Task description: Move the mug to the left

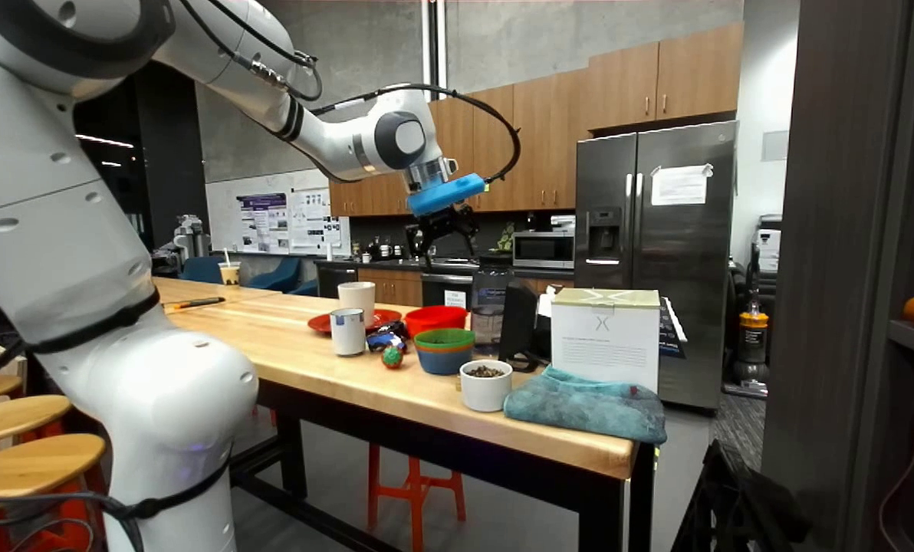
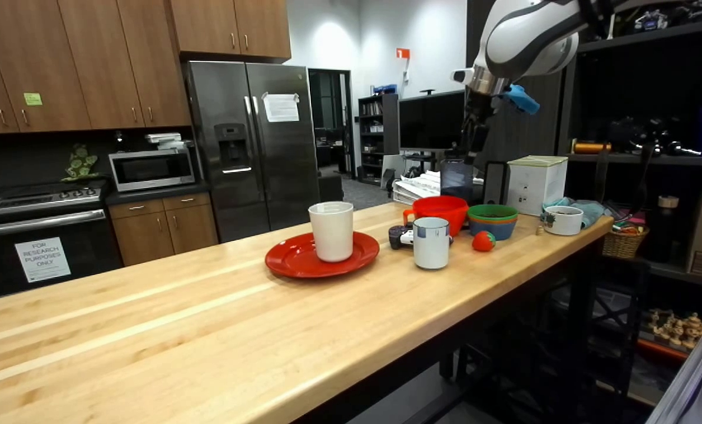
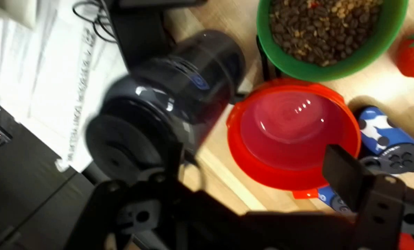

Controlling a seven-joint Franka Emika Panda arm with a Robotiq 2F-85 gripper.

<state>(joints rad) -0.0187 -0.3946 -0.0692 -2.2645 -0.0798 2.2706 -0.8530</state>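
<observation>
Kitchen out back: wood cabinets [image 2: 109, 59], stainless fridge [image 2: 233, 159], microwave [image 2: 154, 169]. Butcher-block bench [image 2: 151, 330] carries everything. Task item, the plain cream mug [image 2: 331, 231], is upright on the red plate [image 2: 286, 260]. Near it, on bare wood, stands a white mug [image 2: 431, 242] with a dark rim and a blue-grey patch.

I have the claw [image 1: 448, 254] hanging above the bench, well apart from the cream mug. It's released: fingers [image 3: 344, 177] spread wide in the wrist view. Between them I see the red bowl [image 3: 290, 152] and a dark see-through water bottle [image 3: 172, 86], lid toward me. Blue-and-white game controller [image 3: 384, 132] just beside the red bowl. Green bowl [image 3: 318, 73] next to it holds coffee beans [image 3: 318, 41]; strawberry [image 3: 413, 59] near that.

Bench end, in an exterior view: white ramekin [image 1: 486, 391] with dark bits in it, teal cloth [image 1: 580, 402] just beside, white box [image 1: 605, 337] behind the cloth.
</observation>
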